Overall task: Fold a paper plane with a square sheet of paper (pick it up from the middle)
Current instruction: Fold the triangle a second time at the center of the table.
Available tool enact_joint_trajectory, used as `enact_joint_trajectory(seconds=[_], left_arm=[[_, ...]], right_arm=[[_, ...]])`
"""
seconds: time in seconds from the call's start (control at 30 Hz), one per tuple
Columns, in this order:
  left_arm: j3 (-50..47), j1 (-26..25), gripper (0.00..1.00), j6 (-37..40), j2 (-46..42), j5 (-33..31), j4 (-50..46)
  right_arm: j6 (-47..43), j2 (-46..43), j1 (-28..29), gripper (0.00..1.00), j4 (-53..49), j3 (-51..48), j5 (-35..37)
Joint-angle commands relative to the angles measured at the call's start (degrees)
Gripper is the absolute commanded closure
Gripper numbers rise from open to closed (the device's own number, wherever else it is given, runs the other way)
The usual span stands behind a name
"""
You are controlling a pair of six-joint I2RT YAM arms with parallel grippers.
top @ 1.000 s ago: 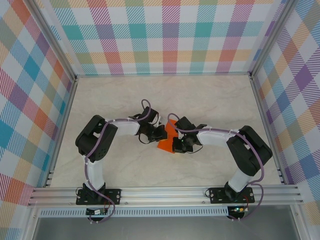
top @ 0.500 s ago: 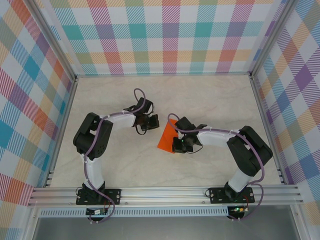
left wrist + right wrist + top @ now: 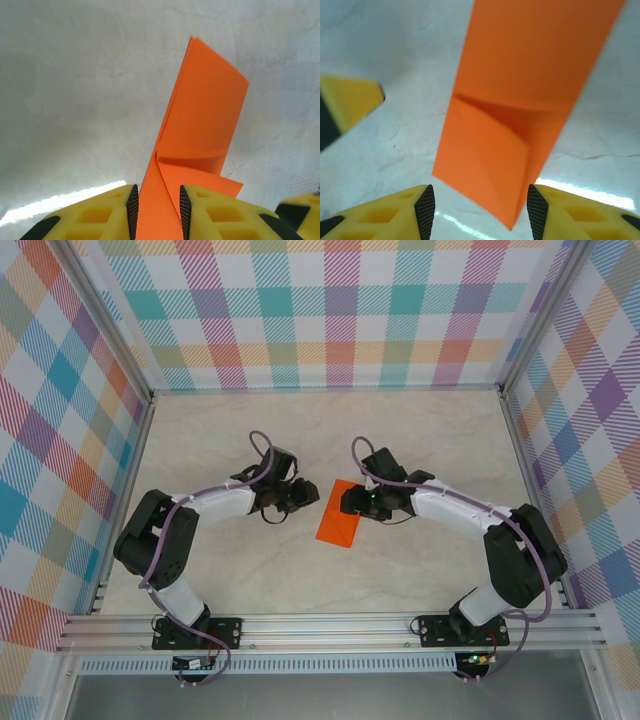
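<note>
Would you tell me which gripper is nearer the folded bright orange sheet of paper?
Right, seen from above. The right gripper overlaps the orange sheet of paper at its far right edge; the left gripper sits just off its left side.

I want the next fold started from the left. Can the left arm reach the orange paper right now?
Probably yes: the left gripper is open right beside the paper, nothing lies between them, and the right gripper, also open, is not holding it.

Black-and-white arms [image 3: 225, 502] carry purple cables [image 3: 252, 443] and yellow, black-padded fingers [image 3: 95, 217].
</note>
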Motion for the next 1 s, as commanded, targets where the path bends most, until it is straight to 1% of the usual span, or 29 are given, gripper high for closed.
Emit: enact_joint_trajectory(seconds=[0.0, 0.13, 0.23, 0.33, 0.4, 0.53, 0.6, 0.73, 0.97], left_arm=[[-1.52, -2.64, 0.69, -5.37, -1.01, 1.39, 3.39], [-1.32, -5.01, 0.70, -6.72, 0.64, 1.48, 4.62], [-0.92, -5.81, 0.74, -7.64, 2.41, 1.83, 5.68], [-0.45, -6.11, 0.78, -8.23, 3.82, 2.68, 6.12], [0.06, -6.26, 0.79, -8.36, 4.60, 2.83, 5.85], [0.60, -6.42, 0.79, -8.42, 5.51, 3.08, 5.41], [0.80, -6.44, 0.79, -8.45, 5.90, 3.18, 5.22], [1.20, -6.44, 0.80, -8.32, 6.51, 3.69, 4.87], [1.83, -6.53, 0.80, -8.62, 7.83, 4.45, 4.60]], right_arm=[[-2.66, 2.19, -1.75, 0.45, -0.08, 0.10, -1.96], [-4.43, 6.24, -2.78, 0.47, -0.20, 1.88, -4.05], [-4.91, 8.63, -3.17, 0.51, 0.86, 2.34, -5.62], [-5.27, 10.03, -3.46, 0.57, 2.14, 2.53, -7.24], [-5.30, 10.71, -3.55, 0.62, 2.77, 2.52, -7.72], [-5.06, 12.44, -3.64, 0.74, 2.26, 2.87, -7.01], [-4.93, 13.34, -3.68, 0.78, 1.65, 3.13, -6.17], [-4.76, 14.45, -3.76, 0.82, 0.85, 3.66, -5.29], [-4.55, 14.94, -3.76, 0.85, -0.81, 4.19, -2.86]])
